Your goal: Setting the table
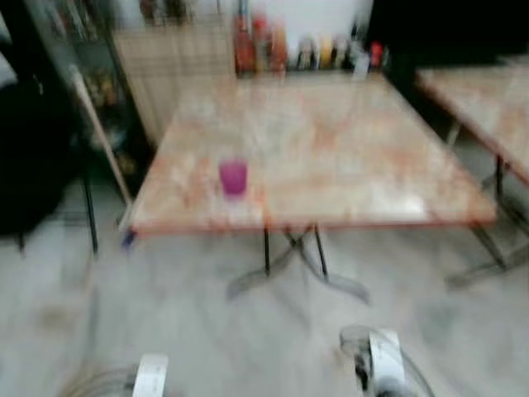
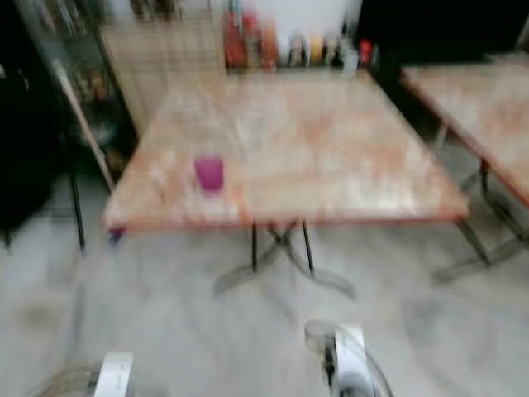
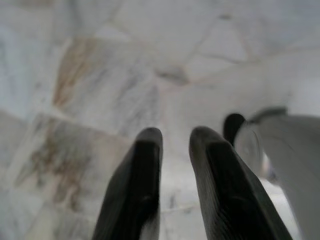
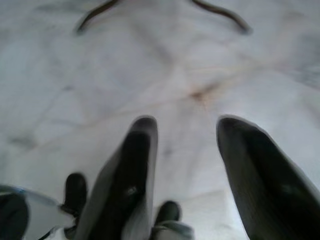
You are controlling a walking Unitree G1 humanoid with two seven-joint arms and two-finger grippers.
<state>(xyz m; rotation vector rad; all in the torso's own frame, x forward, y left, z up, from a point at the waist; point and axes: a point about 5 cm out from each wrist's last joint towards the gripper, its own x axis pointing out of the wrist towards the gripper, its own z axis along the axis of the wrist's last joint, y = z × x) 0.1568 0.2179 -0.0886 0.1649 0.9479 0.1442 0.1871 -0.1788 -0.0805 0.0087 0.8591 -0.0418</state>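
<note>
A small purple cup (image 1: 233, 177) stands upright near the front left edge of a marbled orange-and-white table (image 1: 347, 165); the head views are blurred. My two arms hang low over the pale stone floor, well short of the table. The left gripper (image 3: 176, 136) points down at the floor with a narrow gap between its black fingers and nothing in it. Wider apart are the fingers of the right gripper (image 4: 182, 125), which is also empty above the floor. The left arm (image 1: 151, 376) and right arm (image 1: 380, 364) show at the bottom edge.
A second similar table (image 1: 488, 99) stands at the right. Bottles and jars (image 1: 306, 50) line the wall behind the table. Dark shelving (image 1: 91, 91) and a leaning stick stand at the left. Black metal legs (image 1: 293, 256) hold up the table on a marble floor.
</note>
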